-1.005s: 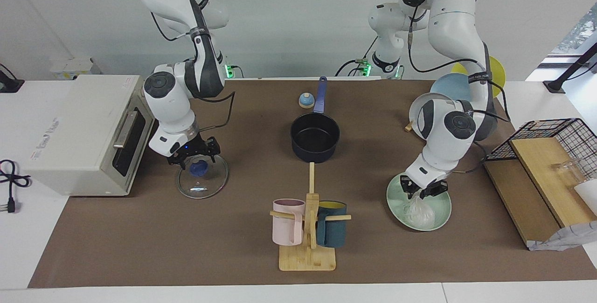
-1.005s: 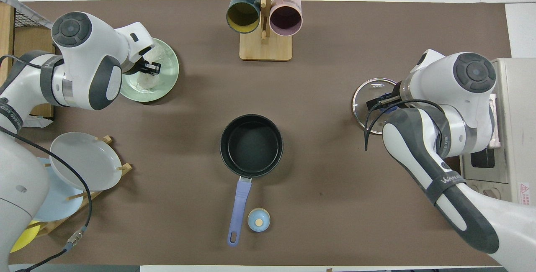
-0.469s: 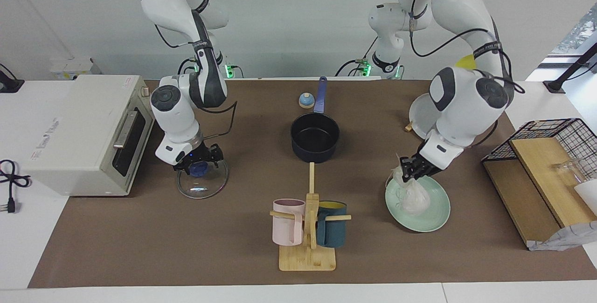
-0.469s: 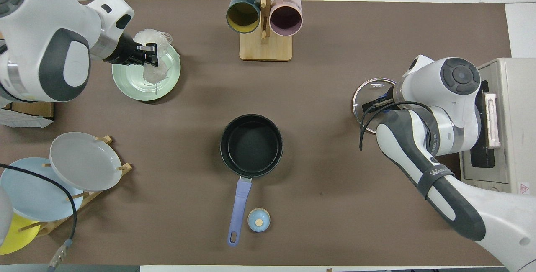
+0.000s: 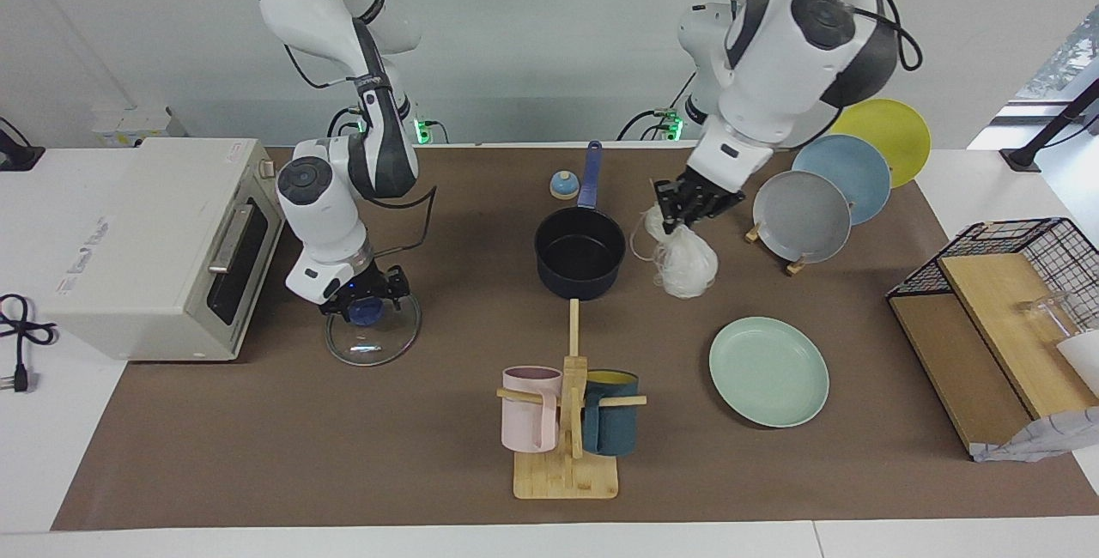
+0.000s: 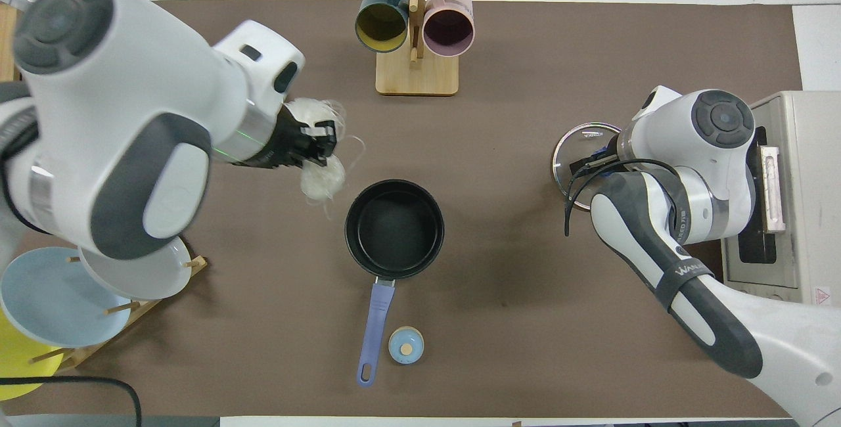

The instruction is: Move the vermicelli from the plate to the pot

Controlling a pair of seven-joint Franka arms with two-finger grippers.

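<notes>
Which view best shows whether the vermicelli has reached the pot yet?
The facing view: the vermicelli hangs from the left gripper, in the air beside the pot, not over its opening. The overhead view shows the bundle just outside the pot's rim, but not its height.

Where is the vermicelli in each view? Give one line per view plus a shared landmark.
Facing view: the vermicelli hangs from the left gripper, right of centre.
Overhead view: the vermicelli is left of centre, under the left gripper.
Shared landmark: the pot right beside it.
</notes>
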